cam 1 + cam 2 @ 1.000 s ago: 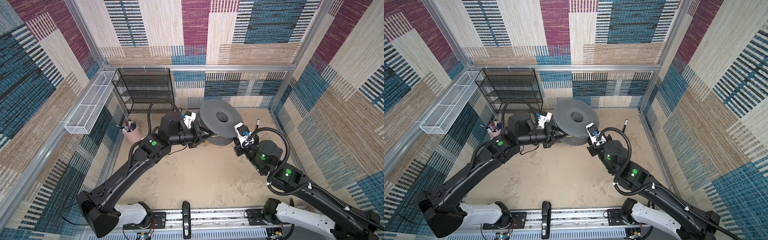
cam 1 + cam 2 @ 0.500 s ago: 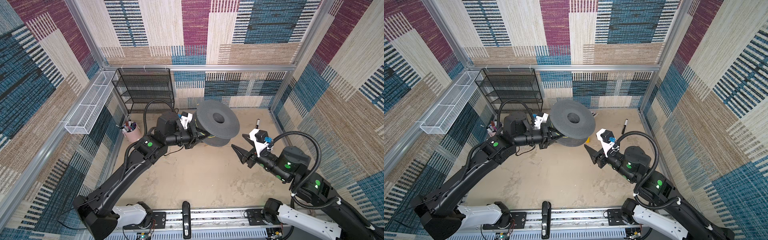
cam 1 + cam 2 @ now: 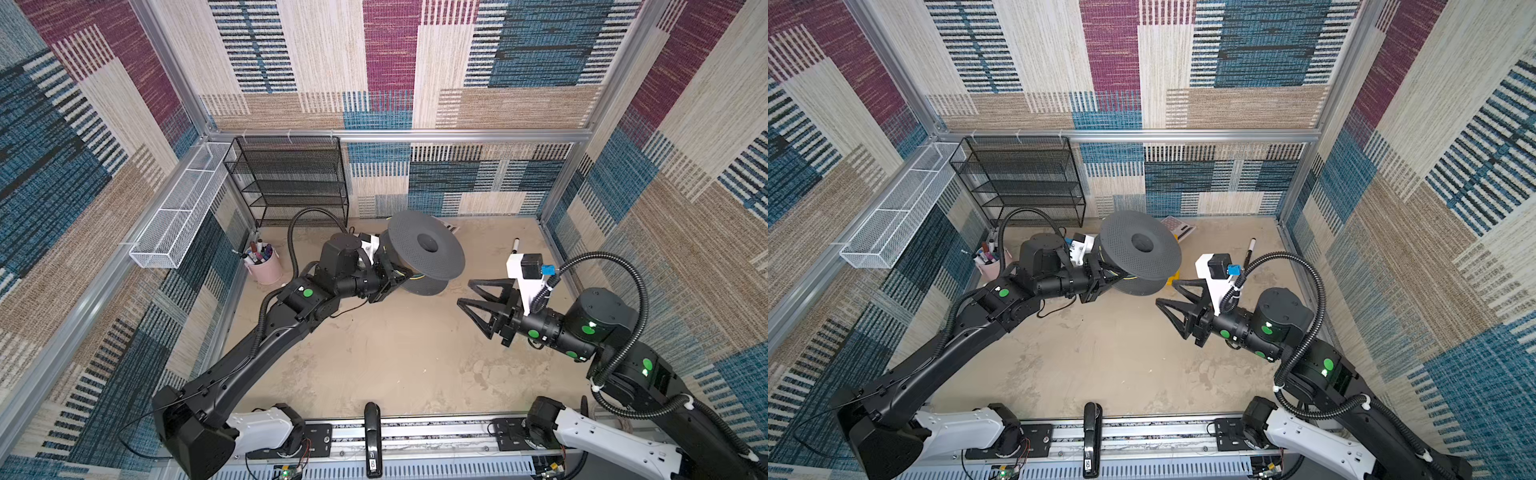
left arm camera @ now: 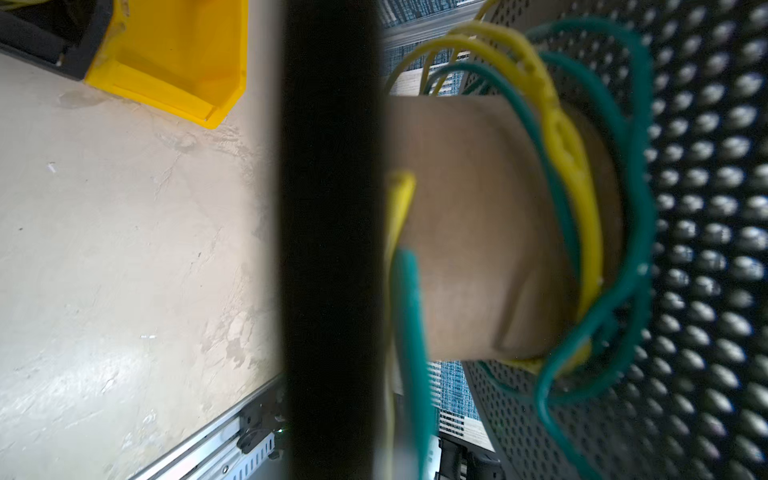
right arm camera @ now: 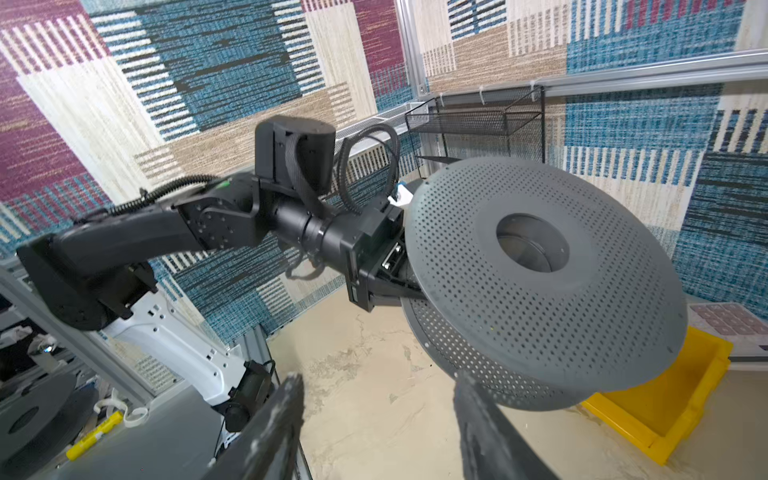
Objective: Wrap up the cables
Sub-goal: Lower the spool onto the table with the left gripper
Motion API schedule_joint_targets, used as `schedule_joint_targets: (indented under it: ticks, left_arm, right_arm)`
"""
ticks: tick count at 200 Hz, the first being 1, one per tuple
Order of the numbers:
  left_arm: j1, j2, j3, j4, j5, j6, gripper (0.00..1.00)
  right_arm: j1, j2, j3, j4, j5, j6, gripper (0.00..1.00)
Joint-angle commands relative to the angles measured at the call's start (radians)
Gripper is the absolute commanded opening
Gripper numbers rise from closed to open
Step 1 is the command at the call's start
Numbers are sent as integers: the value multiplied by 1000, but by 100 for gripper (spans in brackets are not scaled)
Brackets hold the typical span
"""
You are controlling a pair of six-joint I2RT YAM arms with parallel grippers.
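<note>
A grey perforated spool (image 3: 426, 249) (image 3: 1140, 245) (image 5: 540, 270) is held up tilted over the back of the table. My left gripper (image 3: 401, 280) (image 3: 1106, 282) (image 5: 409, 286) reaches in at its side and is shut on the rim of the lower flange, which shows as a dark band (image 4: 332, 232) in the left wrist view. Yellow strands of the cables (image 4: 592, 232) loop loosely round the cardboard core (image 4: 478, 228), with teal strands beside them. My right gripper (image 3: 464, 292) (image 3: 1165, 292) (image 5: 377, 378) is open and empty, apart from the spool, to its front right.
A yellow bin (image 5: 665, 415) (image 4: 174, 54) lies behind the spool, with a keypad (image 3: 1177, 226) beside it. A marker pen (image 3: 515, 245) lies at the back right. A pink cup of markers (image 3: 264, 266), a black mesh shelf (image 3: 291, 183) and a white wire basket (image 3: 178, 220) stand at the back left.
My right gripper has drawn back from the spool toward the front right, its jaws now wider apart. The left gripper has carried the spool a little to the left and tilted it.
</note>
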Motion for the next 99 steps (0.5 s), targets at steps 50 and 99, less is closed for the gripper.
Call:
schedule_joint_targets:
  ticks: [50,99]
  left_arm:
    - [32,25,-183,142,299,330,0]
    - [37,69,-402,270,392,378,0]
  right_arm:
    - [-8,168,141,-107,97,55,65]
    - [-237,381,85,83,-428,71,59]
